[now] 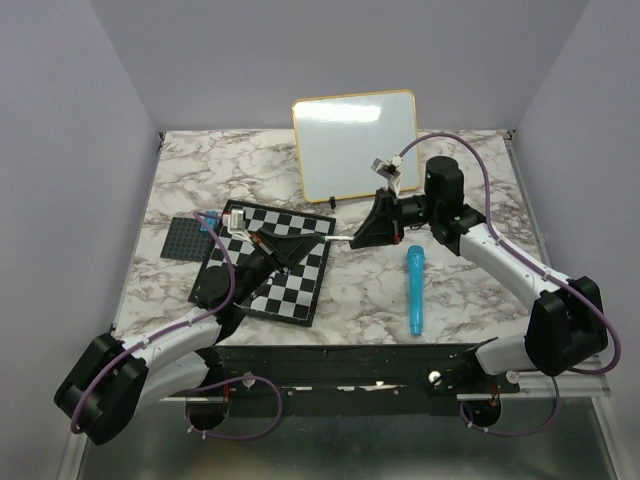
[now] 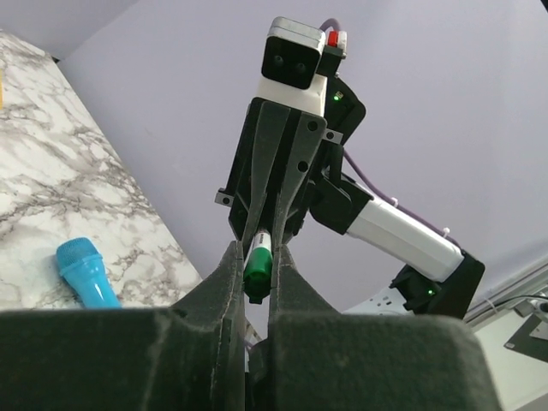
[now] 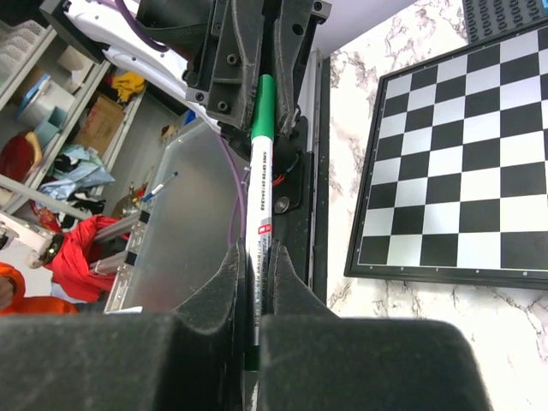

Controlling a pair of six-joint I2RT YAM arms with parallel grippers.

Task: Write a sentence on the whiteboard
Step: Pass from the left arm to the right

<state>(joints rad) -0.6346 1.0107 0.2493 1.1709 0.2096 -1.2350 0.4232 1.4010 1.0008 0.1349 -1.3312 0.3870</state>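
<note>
L fingers (image 2: 224,291) are pressed onto the green cap (image 2: 258,267) of a marker (image 3: 257,197). R fingers (image 3: 224,287), tip to tip w/ them, are pressed onto its white barrel, so the pen bridges the short gap between the two pairs, roughly level above the tabletop (image 1: 360,295). The whiteboard (image 1: 355,145) stands beyond the R fingers, off to their side and well apart from both tips. No writing can be made out on its face in the top view. The checkered board (image 1: 270,265) lies under the L fingers, and a blue mic-shaped object (image 1: 413,290) lies near the R fingers, on the side away from the whiteboard. Judged step: uncapping, so writing is not yet begun. Risks, all judgement:

- **Barrel slip:** if the two pairs pull apart off-axis, the barrel may slide through the R fingers instead of the cap letting go. The pen then ends up skewed or falls onto the checkered board.
- **Sudden release:** if the cap pops free, the barrel could twist in its narrow pinch.
- **Nib direction:** the nib would face the L fingers, i.e. away from the whiteboard. The R arm must reorient, and a tilted pen or too hard a press could give faint strokes or tip the standing board.
</note>
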